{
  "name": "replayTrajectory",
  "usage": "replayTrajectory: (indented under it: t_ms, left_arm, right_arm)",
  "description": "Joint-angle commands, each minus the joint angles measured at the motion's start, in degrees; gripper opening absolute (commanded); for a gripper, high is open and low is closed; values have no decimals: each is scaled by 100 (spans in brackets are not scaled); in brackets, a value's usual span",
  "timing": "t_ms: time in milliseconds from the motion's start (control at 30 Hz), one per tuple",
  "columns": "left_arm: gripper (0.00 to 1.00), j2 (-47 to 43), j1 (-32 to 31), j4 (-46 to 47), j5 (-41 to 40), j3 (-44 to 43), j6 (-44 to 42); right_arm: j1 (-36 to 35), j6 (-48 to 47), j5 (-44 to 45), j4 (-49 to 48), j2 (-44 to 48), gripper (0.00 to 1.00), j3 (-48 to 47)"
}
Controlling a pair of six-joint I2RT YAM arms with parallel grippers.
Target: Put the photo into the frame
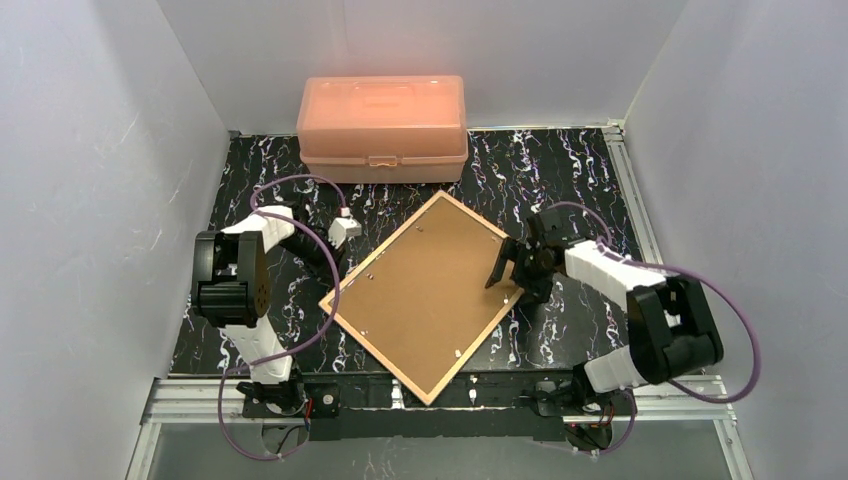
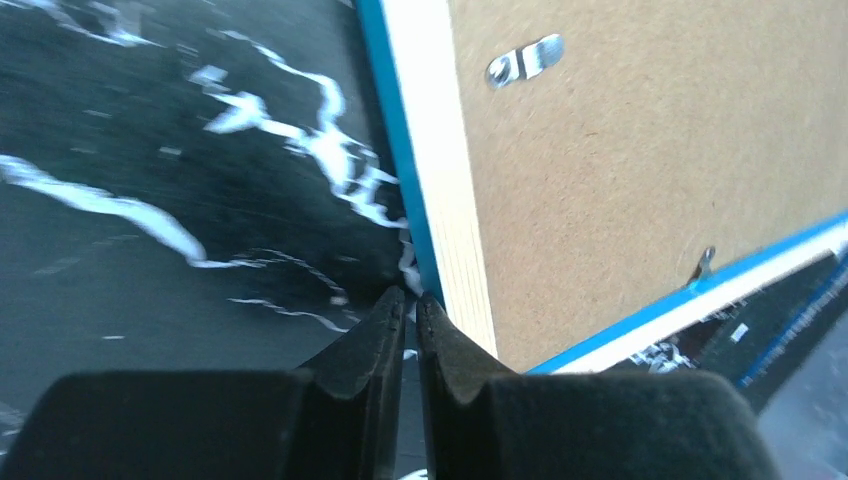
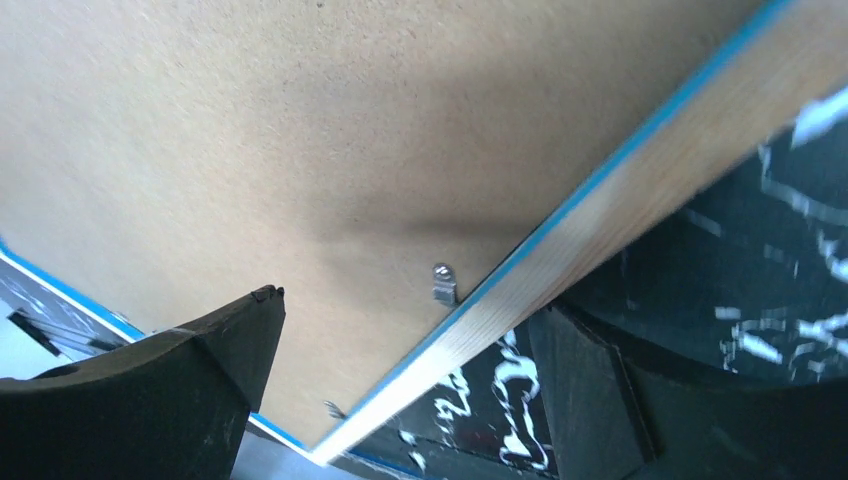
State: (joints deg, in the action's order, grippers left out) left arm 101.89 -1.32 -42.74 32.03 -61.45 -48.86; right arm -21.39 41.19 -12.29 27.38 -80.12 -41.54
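On the black marbled surface [image 1: 560, 170] we see one salmon box [image 1: 382, 115] at the back and one frame [image 1: 420, 290] face down in the middle, its blue front hidden but for edges. The right gripper [image 1: 510, 272] gapes wide astride its right edge; the left gripper [image 2: 411, 300] sits closed beside its left corner

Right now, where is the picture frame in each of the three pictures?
Top external: the frame lies tilted in the middle of the table, brown back up.
Left wrist: the frame fills the upper right, showing its brown back and pale wooden edge.
Right wrist: the frame fills the upper left, its edge slanting from top right down to the bottom.
Shared landmark: the black marbled table beside it.
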Motion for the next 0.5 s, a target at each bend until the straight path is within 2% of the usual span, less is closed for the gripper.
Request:
replayTrajectory:
  t_ms: [0,233,367,467]
  left_arm:
    - [9,-305,-219,-1022,474,344,-221]
    - [11,-532,-443,-1331,624,659,-470]
    - [12,-687,-351,-1309,513,570,-202]
    - [13,-738,-75,-1442,806,280,67]
  right_arm:
    - [119,-488,-170,-622,-429,99,-969]
    - [279,-707,-64,-484,-814,99,-1282]
    - [245,-1023,180,-174,-203,98,-1456]
    - [-63,-994,173,-216,173,94,-1501]
